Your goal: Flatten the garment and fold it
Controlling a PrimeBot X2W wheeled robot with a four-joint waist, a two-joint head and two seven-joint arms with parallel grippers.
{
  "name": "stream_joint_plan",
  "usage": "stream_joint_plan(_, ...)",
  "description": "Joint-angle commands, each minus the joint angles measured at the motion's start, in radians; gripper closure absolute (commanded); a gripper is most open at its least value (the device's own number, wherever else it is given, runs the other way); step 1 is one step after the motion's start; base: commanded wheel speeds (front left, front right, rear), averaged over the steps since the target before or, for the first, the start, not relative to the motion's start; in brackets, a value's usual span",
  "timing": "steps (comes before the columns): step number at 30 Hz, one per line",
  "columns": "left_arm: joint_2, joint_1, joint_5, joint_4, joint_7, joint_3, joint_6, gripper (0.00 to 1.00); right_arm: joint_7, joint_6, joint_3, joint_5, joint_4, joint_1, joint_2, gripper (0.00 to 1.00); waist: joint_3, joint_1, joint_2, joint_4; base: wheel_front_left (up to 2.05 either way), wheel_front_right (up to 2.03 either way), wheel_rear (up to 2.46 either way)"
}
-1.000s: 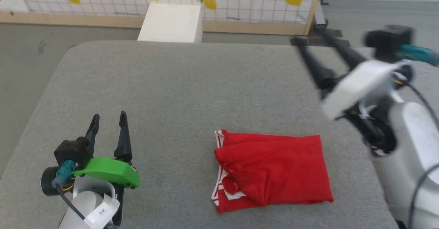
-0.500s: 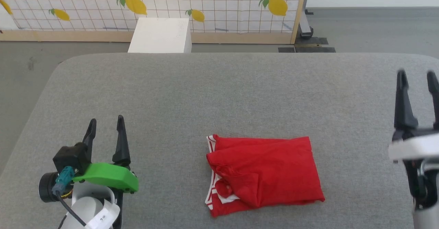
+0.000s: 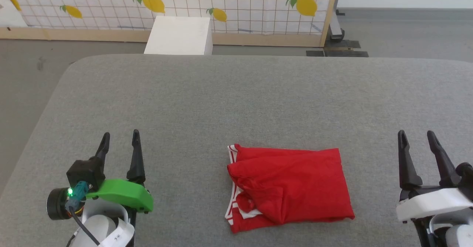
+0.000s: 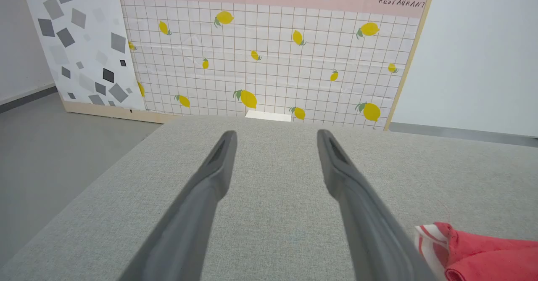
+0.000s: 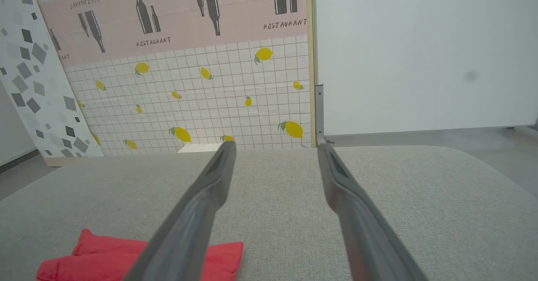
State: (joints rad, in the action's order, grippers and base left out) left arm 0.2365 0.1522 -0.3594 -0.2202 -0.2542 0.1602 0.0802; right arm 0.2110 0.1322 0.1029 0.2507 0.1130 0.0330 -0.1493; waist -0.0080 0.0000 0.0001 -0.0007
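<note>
**Item 1: garment**. Red cloth, folded into a rough rectangle with some creases. White-and-red striped trim shows along its left edge. It lies flat on the near part of the tabletop, a little right of centre, between the two pincers and touching neither. In the left wrist view its striped corner lies at the lower right. In the right wrist view a red fold lies at the lower left.

**Item 2: left pincer**. At the near left, over the tabletop and well apart from the garment. Its two dark fingers point away toward the far side and stand spread wide, with bare grey cloth between them and nothing held. A green cover sits behind the fingers.

**Item 3: right pincer**. At the near right, just off the garment's right edge but clear of it. Its fingers are likewise spread wide and empty. A white cover sits behind them.

**Item 4: tabletop**. Grey fabric surface with rounded far corners.

**Item 5: white box**. On the floor past the tabletop's far edge, left of centre.

**Item 6: screen**. Far side, upright, with a white grid printed with yellow lemons and a wooden frame.
</note>
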Motion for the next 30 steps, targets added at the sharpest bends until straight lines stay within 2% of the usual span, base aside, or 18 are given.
stream_joint_plan(1,0.002,-0.003,0.002,-0.006,-0.007,0.004,-0.005,0.00,0.000,-0.002,-0.001,0.004,0.002,-0.015,0.003,0.00,0.001,0.0000,-0.0001,0.006,0.00,0.00,0.00)
stream_joint_plan(12,0.005,0.000,-0.005,-0.060,0.008,0.038,-0.036,0.00,0.012,-0.002,0.005,-0.020,0.018,-0.026,0.019,0.00,-0.004,0.0000,-0.0001,0.011,0.00,0.00,0.00)
stream_joint_plan(30,0.013,0.003,-0.028,-0.082,0.038,0.055,-0.040,0.00,-0.021,-0.002,0.034,-0.033,0.014,-0.035,0.043,0.00,-0.002,0.0000,-0.0001,0.006,0.00,0.00,0.00)
